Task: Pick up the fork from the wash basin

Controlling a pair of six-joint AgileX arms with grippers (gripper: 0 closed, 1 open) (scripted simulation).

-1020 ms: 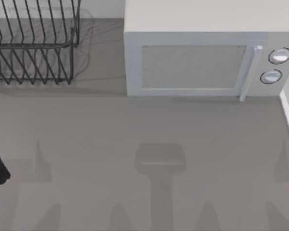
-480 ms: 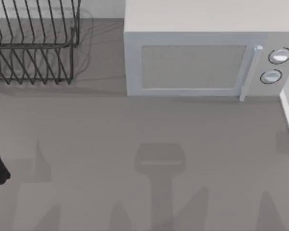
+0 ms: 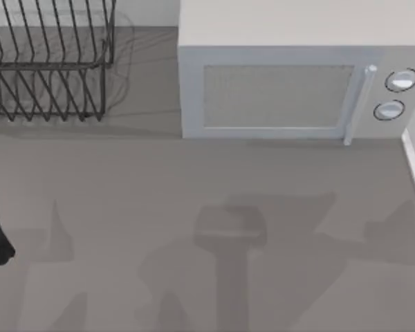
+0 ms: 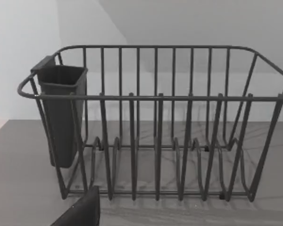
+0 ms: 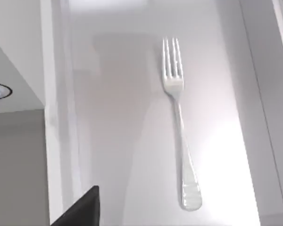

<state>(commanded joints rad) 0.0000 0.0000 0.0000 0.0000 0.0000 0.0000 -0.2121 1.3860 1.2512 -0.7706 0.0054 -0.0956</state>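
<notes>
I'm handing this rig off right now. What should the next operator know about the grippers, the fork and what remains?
Left arm: parked at the top view's left edge, its wrist camera facing the wire dish rack with a dark cutlery holder.
Right arm: its wrist camera looks down on the fork.
Fork: lies flat on the wash basin floor, untouched.
Microwave: on the counter, door closed.
Done: nothing grasped yet.
Left: bring the right jaws down onto the fork's handle, close, lift.
</notes>
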